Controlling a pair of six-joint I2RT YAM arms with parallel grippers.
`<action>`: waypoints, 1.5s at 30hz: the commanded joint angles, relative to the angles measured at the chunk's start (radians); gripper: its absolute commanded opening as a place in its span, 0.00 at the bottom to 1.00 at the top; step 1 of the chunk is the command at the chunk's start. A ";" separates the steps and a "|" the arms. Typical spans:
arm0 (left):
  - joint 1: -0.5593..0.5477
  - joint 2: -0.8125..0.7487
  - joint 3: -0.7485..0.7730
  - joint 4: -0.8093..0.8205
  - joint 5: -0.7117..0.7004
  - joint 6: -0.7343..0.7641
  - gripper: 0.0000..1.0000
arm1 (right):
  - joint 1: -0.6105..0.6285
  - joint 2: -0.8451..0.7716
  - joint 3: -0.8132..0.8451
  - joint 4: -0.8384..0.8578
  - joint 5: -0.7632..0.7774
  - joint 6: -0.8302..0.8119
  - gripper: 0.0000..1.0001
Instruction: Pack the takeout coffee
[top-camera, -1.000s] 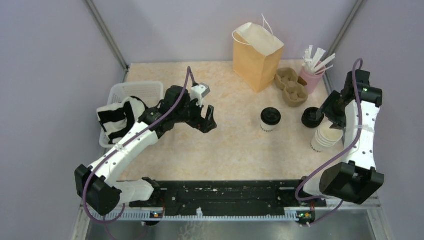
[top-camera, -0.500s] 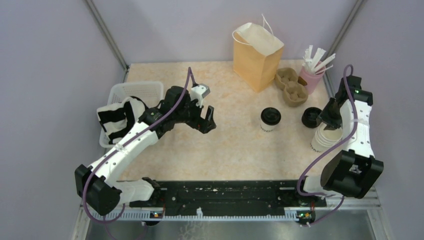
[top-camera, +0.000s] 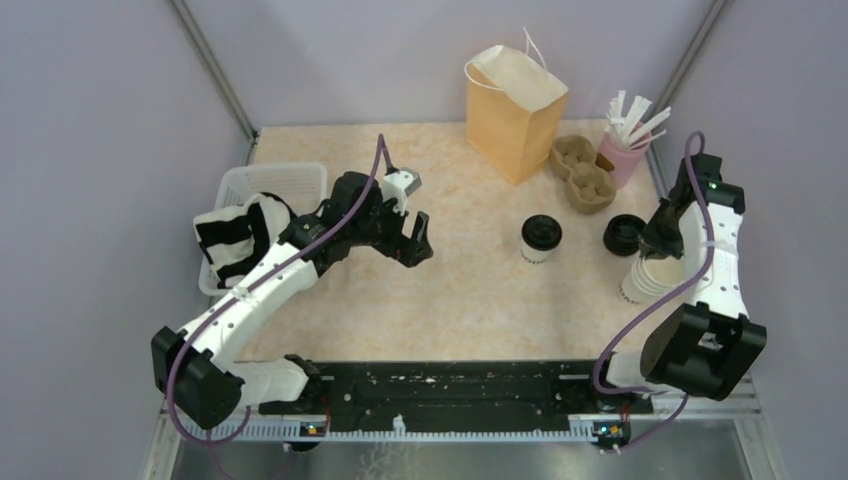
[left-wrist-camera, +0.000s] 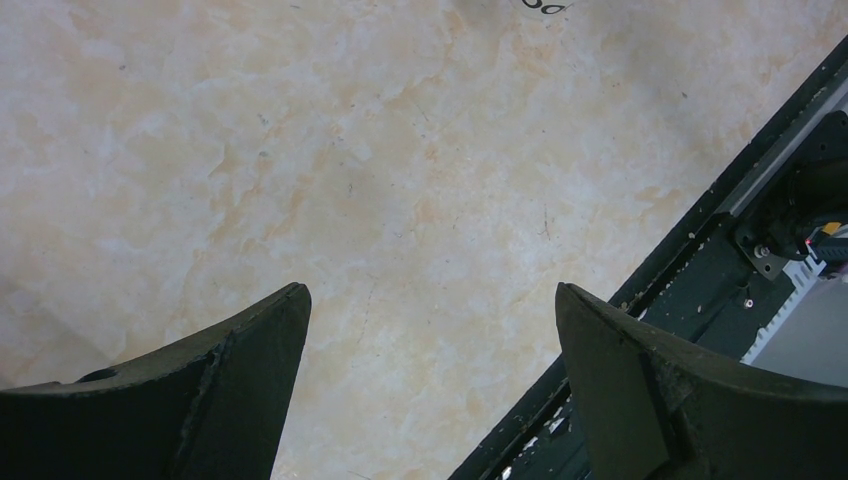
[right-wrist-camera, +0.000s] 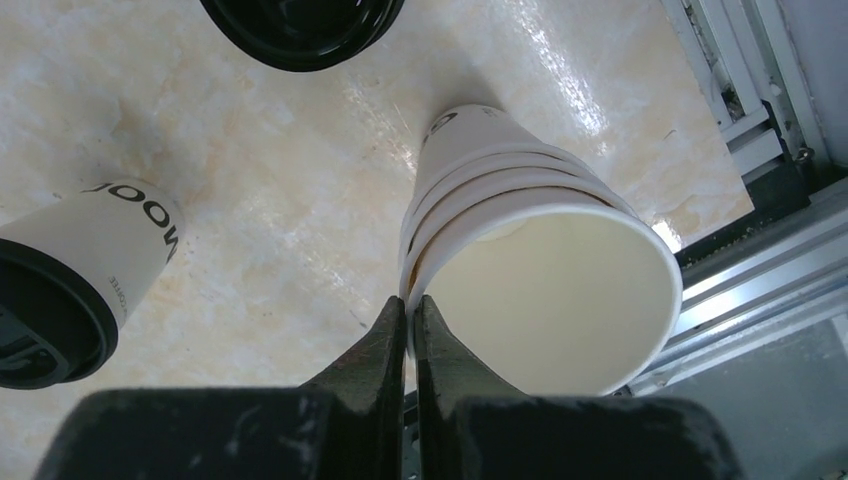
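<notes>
From above, the right gripper (top-camera: 663, 243) was lowered onto the stacked lidless cups (top-camera: 650, 280) by the right edge. The takeout coffee (top-camera: 541, 239) stands mid-bench. From the left wrist, the left gripper (left-wrist-camera: 430, 300) is seen spread and empty. From the right wrist, the stack's top rim is pinched, so a cup is probably being separated and a straight lift seems needed.

The lidded white cup (right-wrist-camera: 90, 250) carries one word in large dark capitals on its side wall. It appears inverted in the right wrist view; two letters "O" in the middle are legible, while the outer letters cannot be determined with certainty. A line of small print beside this word is too fine to read. The stack of lidless white cups (right-wrist-camera: 520, 200) bears a small dark mark near its base, mostly hidden and unreadable. In the left wrist view, a print fragment (left-wrist-camera: 545, 5) is cut off by the top edge and is not legible.
</notes>
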 joint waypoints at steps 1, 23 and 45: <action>0.002 0.006 0.025 0.046 0.023 -0.001 0.98 | 0.022 -0.069 0.023 -0.023 0.065 0.001 0.00; 0.002 0.001 0.023 0.040 0.041 0.001 0.98 | 0.259 -0.025 0.192 -0.207 0.328 0.088 0.00; 0.013 -0.092 0.089 -0.011 -0.341 -0.138 0.98 | 1.024 0.230 0.620 -0.116 0.150 0.082 0.00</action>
